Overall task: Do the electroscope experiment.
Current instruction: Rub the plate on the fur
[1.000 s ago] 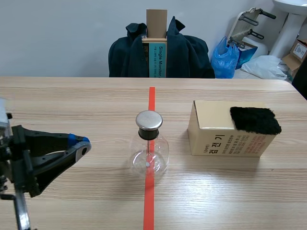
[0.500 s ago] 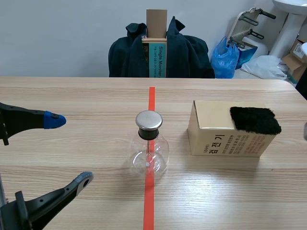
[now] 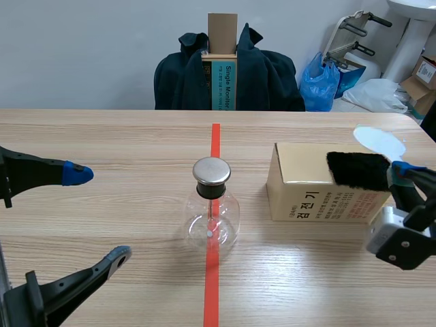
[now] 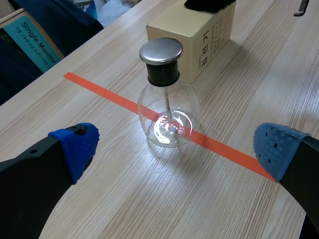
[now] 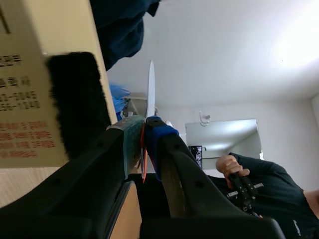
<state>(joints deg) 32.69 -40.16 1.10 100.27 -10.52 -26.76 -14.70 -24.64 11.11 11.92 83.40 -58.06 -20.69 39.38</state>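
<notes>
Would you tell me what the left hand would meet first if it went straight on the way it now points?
Most likely the electroscope flask, standing directly ahead of the open left hand, though depth is unclear.

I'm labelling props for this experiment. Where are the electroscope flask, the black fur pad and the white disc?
electroscope flask (image 3: 211, 172): scene view, on its metal cap.
black fur pad (image 3: 360, 170): scene view, middle of the fur.
white disc (image 3: 379, 142): scene view, on its flat face.
</notes>
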